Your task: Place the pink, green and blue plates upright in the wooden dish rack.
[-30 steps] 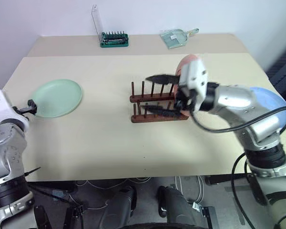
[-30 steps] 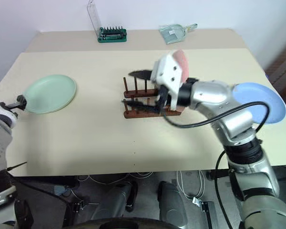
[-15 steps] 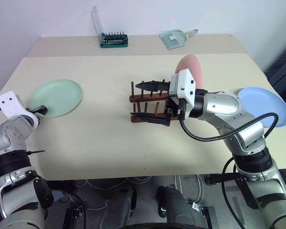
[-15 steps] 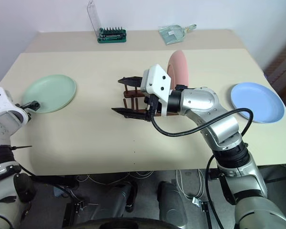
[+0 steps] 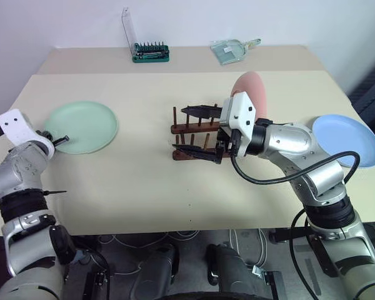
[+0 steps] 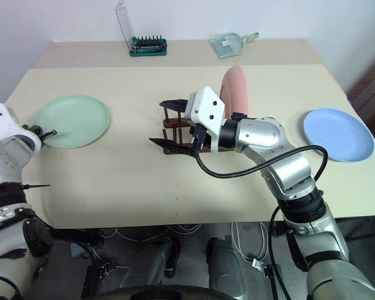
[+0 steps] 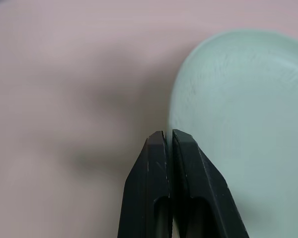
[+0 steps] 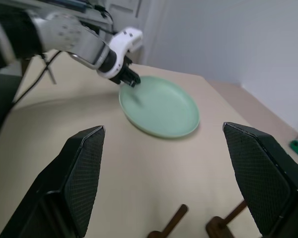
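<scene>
The left gripper (image 7: pixel 169 139) is clamped on the green plate's (image 5: pixel 81 127) near rim to lift it, while the right gripper (image 5: pixel 197 131) hovers wide, empty, beside the rack (image 5: pixel 189 142) already holding 1 pink plate (image 5: pixel 251 89).

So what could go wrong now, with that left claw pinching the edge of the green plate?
The left gripper is shut on just the rim of the green plate, so the plate might slip or tip when lifted. The right gripper hangs open right over the wooden dish rack, so it could get in the way of the plate or knock a peg. The pink plate already stands at the rack's end; a bump might topple it.
</scene>
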`<state>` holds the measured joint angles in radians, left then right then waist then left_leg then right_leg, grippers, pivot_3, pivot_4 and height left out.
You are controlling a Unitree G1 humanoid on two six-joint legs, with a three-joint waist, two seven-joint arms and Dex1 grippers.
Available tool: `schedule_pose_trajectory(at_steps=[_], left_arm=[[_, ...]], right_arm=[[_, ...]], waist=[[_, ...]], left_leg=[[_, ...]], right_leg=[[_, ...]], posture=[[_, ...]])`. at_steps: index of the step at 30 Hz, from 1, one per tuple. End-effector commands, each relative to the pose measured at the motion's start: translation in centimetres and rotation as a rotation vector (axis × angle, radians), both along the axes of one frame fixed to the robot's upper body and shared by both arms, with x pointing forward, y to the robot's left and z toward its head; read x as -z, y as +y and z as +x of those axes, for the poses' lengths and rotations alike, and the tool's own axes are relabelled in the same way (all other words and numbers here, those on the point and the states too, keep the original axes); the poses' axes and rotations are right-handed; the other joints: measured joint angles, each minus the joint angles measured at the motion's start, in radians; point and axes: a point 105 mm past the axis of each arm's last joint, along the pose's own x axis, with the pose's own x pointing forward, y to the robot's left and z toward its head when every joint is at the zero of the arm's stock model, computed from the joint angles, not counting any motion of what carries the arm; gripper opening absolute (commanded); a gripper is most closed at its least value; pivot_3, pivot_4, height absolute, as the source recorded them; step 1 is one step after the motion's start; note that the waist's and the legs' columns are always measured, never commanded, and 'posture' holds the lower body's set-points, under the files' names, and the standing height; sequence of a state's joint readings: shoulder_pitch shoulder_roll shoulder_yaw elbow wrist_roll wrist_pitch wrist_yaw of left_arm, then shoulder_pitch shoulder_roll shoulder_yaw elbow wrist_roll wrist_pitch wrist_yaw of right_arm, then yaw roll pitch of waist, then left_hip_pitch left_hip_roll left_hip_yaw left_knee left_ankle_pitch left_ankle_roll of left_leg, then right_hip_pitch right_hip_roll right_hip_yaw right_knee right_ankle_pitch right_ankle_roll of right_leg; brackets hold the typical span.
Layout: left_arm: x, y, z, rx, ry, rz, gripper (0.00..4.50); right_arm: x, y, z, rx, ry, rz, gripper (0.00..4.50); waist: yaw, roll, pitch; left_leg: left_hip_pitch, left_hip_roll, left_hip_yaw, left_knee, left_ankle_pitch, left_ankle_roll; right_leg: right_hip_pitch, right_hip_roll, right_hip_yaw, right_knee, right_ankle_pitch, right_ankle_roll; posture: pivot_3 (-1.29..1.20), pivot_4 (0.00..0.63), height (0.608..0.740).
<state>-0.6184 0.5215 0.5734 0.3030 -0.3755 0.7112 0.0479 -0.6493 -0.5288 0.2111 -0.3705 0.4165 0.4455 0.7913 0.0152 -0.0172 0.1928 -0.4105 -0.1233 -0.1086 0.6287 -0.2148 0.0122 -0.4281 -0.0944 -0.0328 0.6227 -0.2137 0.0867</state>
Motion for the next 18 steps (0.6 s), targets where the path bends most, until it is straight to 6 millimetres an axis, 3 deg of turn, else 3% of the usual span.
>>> schedule_pose_trajectory(at_steps=[1,5,9,12,14,18], left_arm=[[-8.1,-2.4,-0.9,-0.009,-0.312,0.118,0.04],[-13.5,-6.5,-2.2,0.029,-0.526,0.211,0.04],[-16.6,-11.1,-3.0,0.128,-0.633,0.279,0.04],[-17.6,-13.8,-3.4,0.187,-0.673,0.328,0.04],[-17.7,-15.6,-3.3,0.22,-0.673,0.339,0.0],[-17.5,-18.0,-3.4,0.268,-0.653,0.417,0.0]], right_arm=[[-1.8,-0.1,0.5,0.042,-0.109,0.009,3.89],[-1.4,0.3,2.0,0.108,-0.22,-0.083,3.89],[-1.9,1.0,3.2,0.149,-0.355,-0.119,3.89],[-2.4,1.6,3.8,0.158,-0.41,-0.118,3.89],[-3.0,1.8,4.3,0.184,-0.445,-0.101,4.42],[-3.6,1.9,4.9,0.248,-0.61,-0.142,4.48]], waist=[[-0.001,-0.001,0.001],[-0.006,-0.002,0.001],[-0.005,-0.002,0.001],[-0.004,-0.002,0.001],[-0.004,-0.002,0.001],[-0.003,-0.002,0.001]], left_leg=[[0.0,0.0,0.0,0.0,0.0,0.0],[0.0,0.0,0.001,0.0,0.0,0.0],[0.0,0.0,0.001,0.0,0.001,-0.001],[0.0,0.0,0.001,0.001,0.002,-0.003],[0.0,0.0,0.001,0.001,0.003,-0.005],[0.0,0.0,0.001,0.001,0.004,-0.003]], right_leg=[[0.0,0.0,0.0,0.0,0.0,0.0],[-0.001,0.0,0.0,0.0,0.0,0.0],[-0.001,0.001,0.0,0.001,0.0,0.0],[-0.001,0.001,0.001,0.003,0.001,0.0],[-0.001,0.002,0.001,0.004,0.0,0.0],[-0.001,0.003,0.001,0.004,0.0,0.0]], posture=[[0.0,0.15,0.74],[0.0,0.15,0.74],[0.0,0.15,0.74],[0.0,0.15,0.74],[0.0,0.15,0.74],[0.0,0.15,0.74]])
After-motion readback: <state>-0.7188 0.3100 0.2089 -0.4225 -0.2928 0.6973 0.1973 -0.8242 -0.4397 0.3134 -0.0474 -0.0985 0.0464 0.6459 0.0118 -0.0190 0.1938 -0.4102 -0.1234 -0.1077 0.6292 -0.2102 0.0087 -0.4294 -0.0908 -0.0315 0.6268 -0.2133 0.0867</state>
